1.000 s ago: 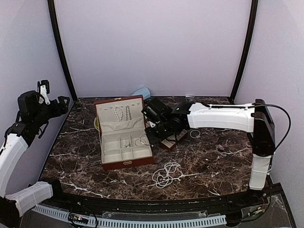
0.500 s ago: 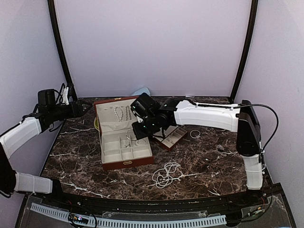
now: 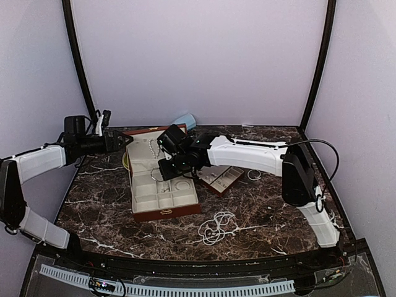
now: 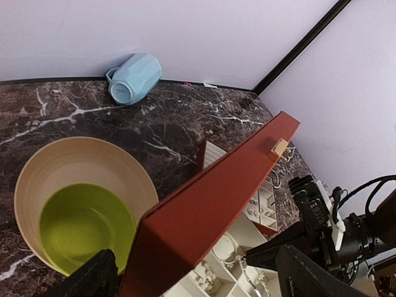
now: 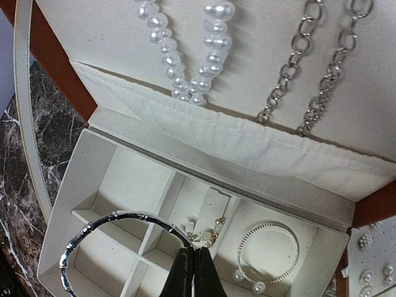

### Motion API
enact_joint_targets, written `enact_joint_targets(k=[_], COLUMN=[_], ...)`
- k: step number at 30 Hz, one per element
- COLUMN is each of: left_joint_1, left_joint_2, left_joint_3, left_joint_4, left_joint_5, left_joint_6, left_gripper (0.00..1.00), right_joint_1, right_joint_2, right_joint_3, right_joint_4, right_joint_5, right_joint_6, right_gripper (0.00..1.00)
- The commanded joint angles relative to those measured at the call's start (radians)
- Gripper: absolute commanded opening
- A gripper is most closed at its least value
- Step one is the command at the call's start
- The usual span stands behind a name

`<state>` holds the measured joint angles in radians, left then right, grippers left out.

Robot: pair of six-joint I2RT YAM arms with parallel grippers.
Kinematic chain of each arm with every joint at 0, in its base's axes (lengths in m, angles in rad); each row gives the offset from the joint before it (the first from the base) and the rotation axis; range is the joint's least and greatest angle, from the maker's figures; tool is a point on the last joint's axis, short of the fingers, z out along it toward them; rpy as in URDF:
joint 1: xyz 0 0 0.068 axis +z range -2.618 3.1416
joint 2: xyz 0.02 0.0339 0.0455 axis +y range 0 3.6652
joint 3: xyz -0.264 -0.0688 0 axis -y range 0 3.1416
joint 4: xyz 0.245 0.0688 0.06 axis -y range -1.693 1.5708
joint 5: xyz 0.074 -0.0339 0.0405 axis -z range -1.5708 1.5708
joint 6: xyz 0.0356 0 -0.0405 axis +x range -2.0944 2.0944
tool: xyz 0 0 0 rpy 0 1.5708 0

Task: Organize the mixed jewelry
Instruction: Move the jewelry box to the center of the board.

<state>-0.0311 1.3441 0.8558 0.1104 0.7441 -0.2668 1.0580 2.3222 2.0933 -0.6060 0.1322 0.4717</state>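
Note:
The open reddish-brown case (image 3: 166, 212) stands left of centre with its lid (image 4: 210, 210) raised. My right gripper (image 5: 192, 249) is shut on a thin silver bangle (image 5: 105, 230), holding it above the case's left compartments; from above, this gripper (image 3: 163, 173) hovers over the case. A pearl strand (image 5: 185, 55) and a chain (image 5: 309, 74) hang inside the lid. One compartment holds a beaded bangle (image 5: 267, 257), another earrings (image 5: 210, 226). My left gripper (image 3: 120, 141) is open behind the lid, its fingers (image 4: 93, 281) on either side of the lid's corner. Another pearl strand (image 3: 216, 226) lies on the table.
A cream bowl (image 4: 80, 210) with a green inside sits behind the case. The pale blue cup (image 4: 133, 77) lies by the back wall. A small tray (image 3: 219, 178) with tiny earrings stands right of the case, and a small ring (image 3: 253, 175) lies further right.
My left arm has swung in from the far left to the back of the case's lid. My right arm has carried the silver bangle leftward over the case.

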Motion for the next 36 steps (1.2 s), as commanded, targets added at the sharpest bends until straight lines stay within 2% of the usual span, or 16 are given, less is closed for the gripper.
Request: enact_joint_targets(k=[1, 8, 15, 24, 29, 36], left_joint_1=[-0.038, -0.055, -0.096, -0.161, -0.176, -0.178], left_joint_2=[0.021, 0.037, -0.044, -0.122, -0.157, -0.126], left_joint_3=[0.007, 0.01, -0.039, -0.103, -0.118, -0.079], left_joint_4=[0.015, -0.02, -0.072, -0.105, -0.117, -0.088], left_joint_5=[0.011, 0.01, 0.013, 0.003, -0.073, -0.148], left_joint_6=[-0.004, 0.03, 0.085, 0.069, 0.04, 0.022], left_gripper=[0.92, 0.9, 0.85, 0.85, 0.87, 0.88], right_joint_1=[0.007, 0.013, 0.015, 0.033, 0.035, 0.034], right_joint_2=[0.035, 0.028, -0.054, -0.119, -0.111, -0.059], right_joint_3=[0.045, 0.009, -0.121, -0.203, -0.202, -0.106], right_joint_4=[0.093, 0.129, 0.186, 0.187, 0.191, 0.187], right_joint_5=[-0.031, -0.042, -0.018, 0.039, 0.049, 0.055], right_joint_6=[0.028, 0.025, 0.027, 0.007, 0.004, 0.005], right_gripper=[0.0, 0.0, 0.0, 0.0, 0.0, 0.0])
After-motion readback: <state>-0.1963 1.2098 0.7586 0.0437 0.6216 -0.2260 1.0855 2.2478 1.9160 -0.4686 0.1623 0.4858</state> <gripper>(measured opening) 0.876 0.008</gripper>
